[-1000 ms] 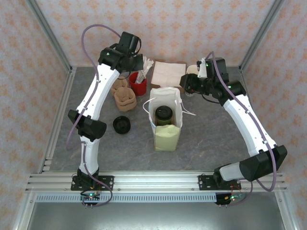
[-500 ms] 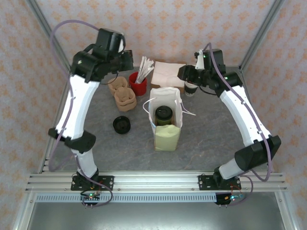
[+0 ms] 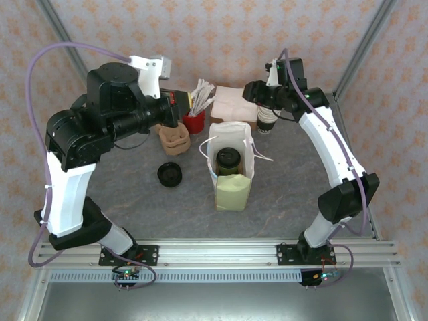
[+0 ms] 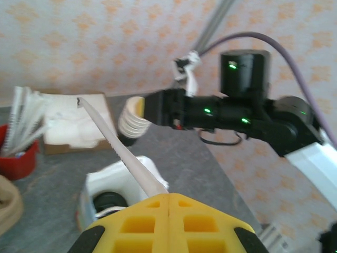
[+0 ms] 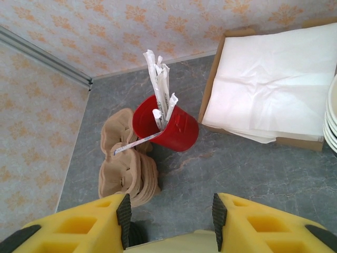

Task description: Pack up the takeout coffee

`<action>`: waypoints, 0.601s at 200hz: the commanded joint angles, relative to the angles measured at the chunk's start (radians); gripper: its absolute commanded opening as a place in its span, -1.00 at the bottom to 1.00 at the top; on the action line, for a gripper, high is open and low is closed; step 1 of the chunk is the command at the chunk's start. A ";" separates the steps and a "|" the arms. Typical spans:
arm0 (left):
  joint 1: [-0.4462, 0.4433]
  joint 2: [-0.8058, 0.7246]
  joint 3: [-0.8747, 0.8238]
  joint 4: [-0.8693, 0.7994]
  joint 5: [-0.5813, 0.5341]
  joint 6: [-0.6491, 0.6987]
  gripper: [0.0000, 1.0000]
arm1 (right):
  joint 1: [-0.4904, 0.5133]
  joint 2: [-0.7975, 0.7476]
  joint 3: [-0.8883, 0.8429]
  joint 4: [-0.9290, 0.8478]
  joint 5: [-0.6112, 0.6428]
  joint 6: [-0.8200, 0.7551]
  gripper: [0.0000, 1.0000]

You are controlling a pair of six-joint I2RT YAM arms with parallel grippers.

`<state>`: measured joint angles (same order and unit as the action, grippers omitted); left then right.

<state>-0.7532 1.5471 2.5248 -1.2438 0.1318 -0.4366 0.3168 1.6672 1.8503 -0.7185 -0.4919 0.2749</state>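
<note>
Left arm's swung up high, left hand (image 4: 168, 196) clamped on a thin white paper-wrapped straw (image 4: 118, 145); right hand (image 5: 168, 211) is apart, empty. The olive-green black-lidded paper cup (image 3: 228, 159) sits in the pale paper bag (image 3: 234, 190) mid-desk, so straw's probably next

Tabletop tally: mostly ones, with two arms

One paper bag (image 3: 234, 187) and one takeout coffee (image 3: 228, 160) inside it. There is one loose black lid (image 3: 170, 174), one red cup (image 5: 171, 126), one stack of cream cups (image 3: 267, 122) and one cardboard tray of white napkins (image 5: 268, 79). The wrapped straws (image 5: 158, 74) bunched in the red cup overlap too much to count, and one single straw (image 4: 121, 150) is pinched in the left gripper (image 4: 168, 196). The brown pulp carriers (image 5: 129, 174) sit nested in a pile — their number is unclear. Two arms: the left arm (image 3: 70, 187) and the right arm (image 3: 334, 157).
</note>
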 commanded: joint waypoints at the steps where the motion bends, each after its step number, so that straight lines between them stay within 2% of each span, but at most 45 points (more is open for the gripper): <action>1: -0.062 0.000 -0.012 0.047 0.064 -0.038 -1.00 | -0.006 -0.007 0.024 -0.024 -0.005 -0.022 -0.07; 55: -0.185 -0.036 -0.168 0.020 0.134 -0.048 -1.00 | -0.006 -0.030 0.007 -0.029 0.019 -0.057 -0.07; 88: -0.195 -0.068 -0.275 0.003 0.188 -0.070 -1.00 | -0.006 -0.028 0.011 -0.036 0.039 -0.072 -0.06; 120: -0.204 -0.072 -0.290 -0.077 0.256 -0.085 -1.00 | -0.006 -0.021 0.016 -0.014 0.028 -0.076 -0.06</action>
<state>-0.9428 1.5097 2.2330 -1.2404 0.3153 -0.4988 0.3172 1.6672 1.8500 -0.7441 -0.4778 0.2218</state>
